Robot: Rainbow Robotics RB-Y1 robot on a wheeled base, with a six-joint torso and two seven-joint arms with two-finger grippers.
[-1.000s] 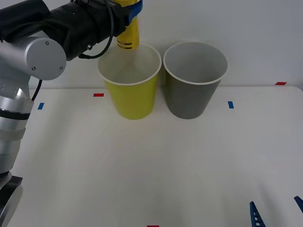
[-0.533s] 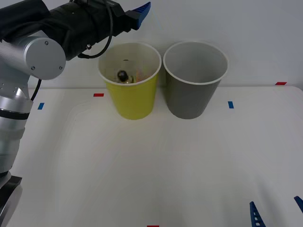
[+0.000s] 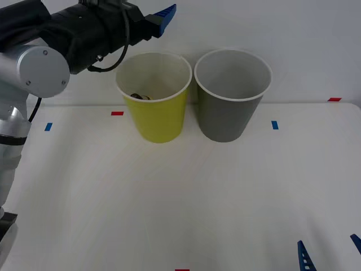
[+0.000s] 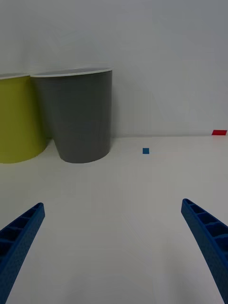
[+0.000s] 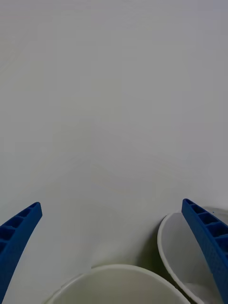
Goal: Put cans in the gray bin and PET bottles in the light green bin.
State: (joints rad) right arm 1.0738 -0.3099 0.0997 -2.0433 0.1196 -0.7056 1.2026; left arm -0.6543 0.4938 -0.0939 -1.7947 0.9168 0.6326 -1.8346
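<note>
Left gripper (image 3: 161,14) hangs wide open and empty above the light green bin (image 3: 155,116), PET bottle (image 3: 138,97) lying down inside, so the main risk I see is that arm clipping the rim while pulling away and tipping it into the gray bin (image 3: 228,110) right beside it.

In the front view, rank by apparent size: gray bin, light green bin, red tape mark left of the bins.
1. gray bin and light green bin: look alike, no ranking.
2. red tape mark: far smallest.
</note>
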